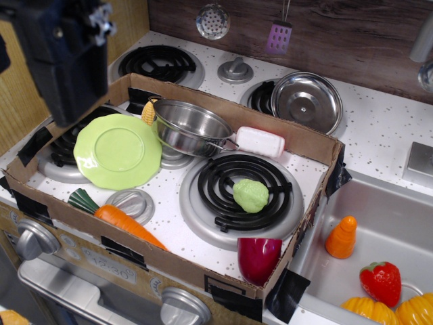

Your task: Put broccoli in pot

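Note:
The broccoli (251, 195) is a small pale yellow-green lumpy blob lying on the front right burner (237, 193). The pot (191, 126) is a shiny steel pot with a thin wire handle pointing right, tilted, standing behind and left of the broccoli. The gripper (64, 54) is a dark blurred mass at the top left, high above the plate and far from the broccoli and pot. Its fingers are not distinguishable.
A cardboard wall (155, 261) rings the stove top. Inside lie a light-green plate (118, 150), a carrot (125, 222), a corn cob (148, 112) and a maroon cup (258, 259). A steel lid (306, 101) rests at the back right. The sink (399, 230) holds toy food.

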`<state>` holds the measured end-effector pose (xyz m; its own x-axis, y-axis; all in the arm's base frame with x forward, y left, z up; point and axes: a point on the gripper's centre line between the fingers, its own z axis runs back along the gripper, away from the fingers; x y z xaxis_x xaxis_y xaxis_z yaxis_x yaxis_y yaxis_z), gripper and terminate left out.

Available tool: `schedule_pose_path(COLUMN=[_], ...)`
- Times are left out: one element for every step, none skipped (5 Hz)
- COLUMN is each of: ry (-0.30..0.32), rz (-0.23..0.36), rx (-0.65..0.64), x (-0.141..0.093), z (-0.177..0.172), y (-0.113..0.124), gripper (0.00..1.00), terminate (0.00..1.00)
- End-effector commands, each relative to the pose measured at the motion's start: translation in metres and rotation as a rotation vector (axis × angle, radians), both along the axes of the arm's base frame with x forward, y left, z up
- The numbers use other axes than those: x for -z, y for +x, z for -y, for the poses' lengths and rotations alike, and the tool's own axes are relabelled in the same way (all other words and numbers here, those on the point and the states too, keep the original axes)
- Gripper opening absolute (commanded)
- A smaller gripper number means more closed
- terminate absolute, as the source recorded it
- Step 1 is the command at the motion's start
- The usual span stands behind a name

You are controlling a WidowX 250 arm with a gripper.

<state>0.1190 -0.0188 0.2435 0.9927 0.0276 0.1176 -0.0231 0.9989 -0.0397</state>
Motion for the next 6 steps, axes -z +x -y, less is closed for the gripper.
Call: schedule_pose_path(ry=[0.000,-0.049,-0.071,-0.084,-0.045,-0.053], rz=[0.000,-0.005,0.024,0.060,0.080,0.107], rx=[0.000,0.062,0.111,0.148,0.110,0.066], x=[0.000,0.025,0.047,0.069,0.080,0.093], z=[0.000,0.003,0.005,0.009,0.014,0.022], y=[0.000,0.033,0.062,0.083,0.093,0.100], gripper=[1.00,1.00,1.00,1.00,1.00,1.00], terminate=[0.00,0.00,0.00,0.00,0.00,0.00])
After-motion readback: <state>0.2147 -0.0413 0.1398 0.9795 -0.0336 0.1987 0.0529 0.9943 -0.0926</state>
